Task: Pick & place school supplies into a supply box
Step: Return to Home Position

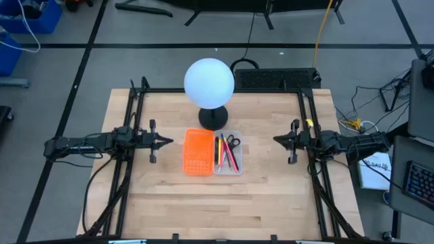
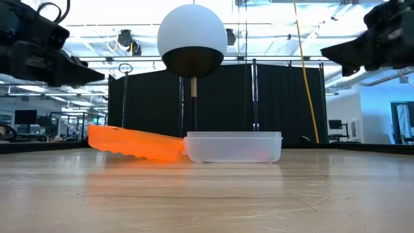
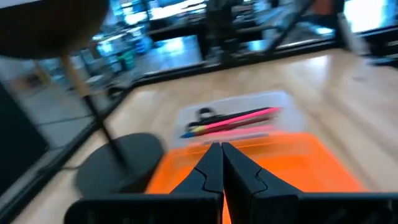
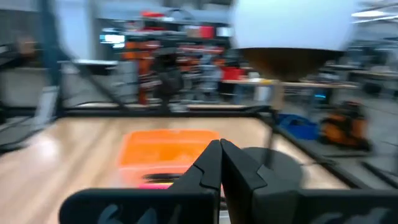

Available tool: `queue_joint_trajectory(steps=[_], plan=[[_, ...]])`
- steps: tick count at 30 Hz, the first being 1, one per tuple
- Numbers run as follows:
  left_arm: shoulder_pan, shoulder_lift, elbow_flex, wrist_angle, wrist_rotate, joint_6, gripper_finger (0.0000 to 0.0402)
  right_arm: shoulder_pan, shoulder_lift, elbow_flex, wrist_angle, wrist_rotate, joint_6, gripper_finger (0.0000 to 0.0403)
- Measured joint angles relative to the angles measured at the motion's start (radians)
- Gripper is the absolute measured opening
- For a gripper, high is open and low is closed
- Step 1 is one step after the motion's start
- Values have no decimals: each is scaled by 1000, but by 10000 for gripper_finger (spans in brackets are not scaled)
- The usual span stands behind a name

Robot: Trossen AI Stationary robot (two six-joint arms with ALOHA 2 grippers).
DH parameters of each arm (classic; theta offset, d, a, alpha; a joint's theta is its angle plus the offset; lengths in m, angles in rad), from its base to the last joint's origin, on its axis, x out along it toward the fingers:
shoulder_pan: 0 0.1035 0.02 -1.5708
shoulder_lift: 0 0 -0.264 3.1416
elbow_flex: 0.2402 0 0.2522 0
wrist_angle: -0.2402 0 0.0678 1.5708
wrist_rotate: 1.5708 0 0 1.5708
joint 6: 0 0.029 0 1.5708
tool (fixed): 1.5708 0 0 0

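The clear supply box [image 1: 228, 154] sits mid-table, joined to an orange perforated half [image 1: 197, 152] on its left. Inside lie black-handled scissors [image 1: 232, 141] and several pens, pink, yellow and dark [image 1: 224, 153]; the left wrist view shows the same pens [image 3: 239, 119] and the box [image 3: 249, 106]. My left gripper [image 1: 168, 141] hovers shut at the table's left, pointing level toward the box, holding nothing. My right gripper [image 1: 277, 139] hovers shut at the table's right, also pointing toward the box, with nothing in it. In the low view the box [image 2: 234, 147] rests flat and the orange half [image 2: 136, 144] tilts.
A white globe lamp [image 1: 209, 83] on a black round base [image 1: 212, 118] stands just behind the box. Black frame rails [image 1: 129, 163] run along the table's left and right sides. Bare wood lies in front of the box.
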Motion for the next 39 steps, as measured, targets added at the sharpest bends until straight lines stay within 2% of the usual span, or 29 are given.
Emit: queue_joint_trajectory(steps=[3,5,39], plan=[[3,13,1,1,-85,-26,5,0,0,-1,10,107,-1,0],[3,20,1,3,-105,-32,6,0,0,-1,22,143,-2,0],[3,24,-1,47,-117,-37,8,0,0,-2,30,138,-1,0]])
